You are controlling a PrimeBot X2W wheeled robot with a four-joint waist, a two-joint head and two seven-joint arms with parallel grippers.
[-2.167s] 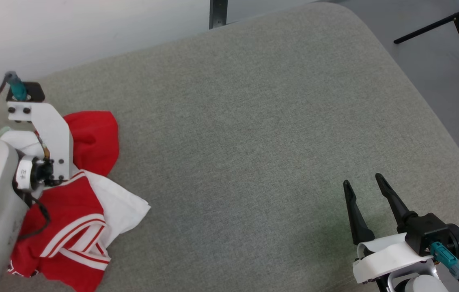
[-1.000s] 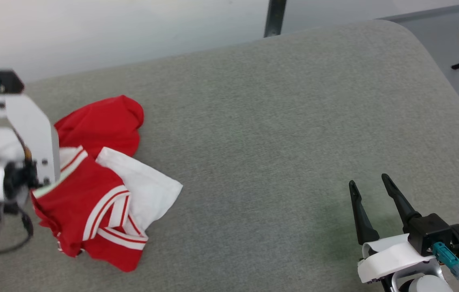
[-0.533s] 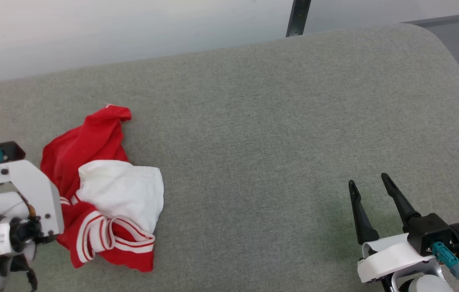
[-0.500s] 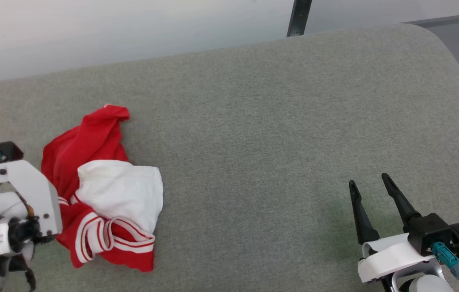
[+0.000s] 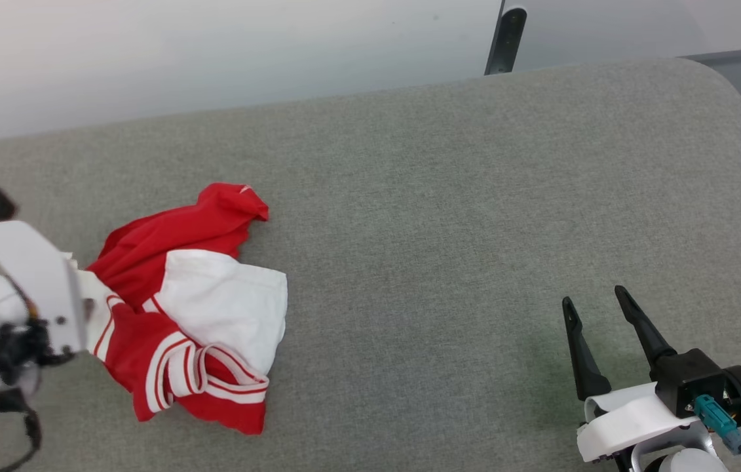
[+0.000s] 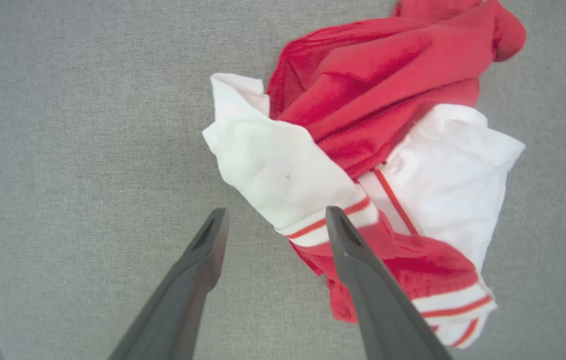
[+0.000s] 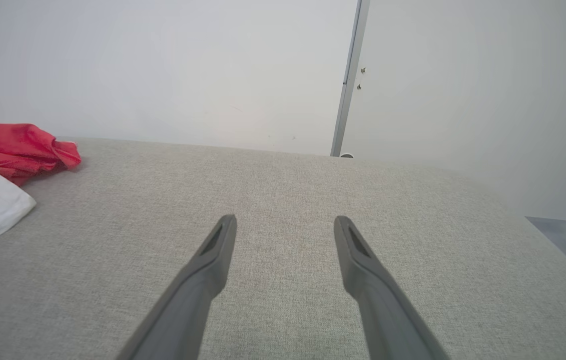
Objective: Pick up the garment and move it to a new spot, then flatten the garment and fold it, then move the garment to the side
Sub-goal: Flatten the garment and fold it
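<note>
Since before, the left hand (image 6: 276, 212) has risen. The soft red T-shirt with white sleeves (image 5: 193, 314) lies crumpled, lower left, on the grey bench (image 5: 442, 229). Best pinch two far-apart edges, pull flat.

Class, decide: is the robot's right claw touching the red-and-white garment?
Apart. In the head view the right claw sits lower right, the garment far left, with grey cushion stretching between them.

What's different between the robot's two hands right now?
The left gripper hangs over the red-and-white T-shirt, fingers pointing down; the right gripper sits far from it over bare grey cushion, fingers nearly level. Both stand open, holding nothing.
</note>
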